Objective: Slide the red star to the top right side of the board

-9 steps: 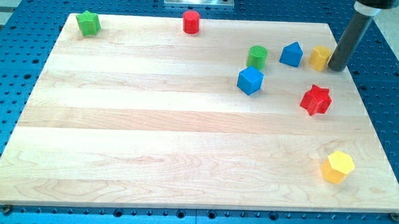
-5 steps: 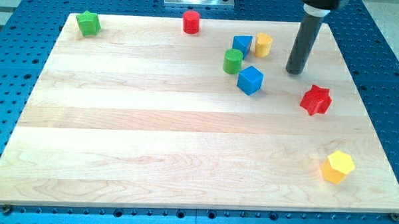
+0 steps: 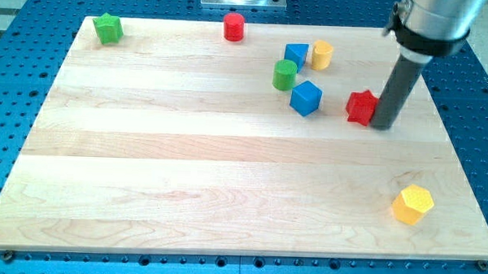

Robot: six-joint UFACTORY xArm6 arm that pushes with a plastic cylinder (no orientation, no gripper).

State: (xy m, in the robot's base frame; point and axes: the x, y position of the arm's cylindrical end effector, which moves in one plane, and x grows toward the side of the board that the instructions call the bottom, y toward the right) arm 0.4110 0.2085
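Camera view shows my tip [image 3: 383,124] resting on the wooden surface [image 3: 186,176], touching the view's right edge of the red star [image 3: 361,107], which lies in the right half of the board, somewhat above the middle and well short of the top right corner. There is no hand on this rig, only the straight rod, so nothing is spread or pinched; contact is a bare side push. From this side a push would send the star toward the view's left, into the blue cube [image 3: 306,98] that sits near it, with the green cylinder [image 3: 285,74], a second blue block [image 3: 296,54] and the yellow cylinder [image 3: 321,54] clustered just beyond. To do the step well, I judge the tip should come off the star, circle round below and to the view's left of it without brushing the blue cube, then press through the star's centre along a line aimed up and right. A star's points make it prone to spin off the rod, so the push ought to be slow and centred. The yellow hexagon [image 3: 412,203], red cylinder [image 3: 233,27] and green star [image 3: 108,28] lie well apart from that path.
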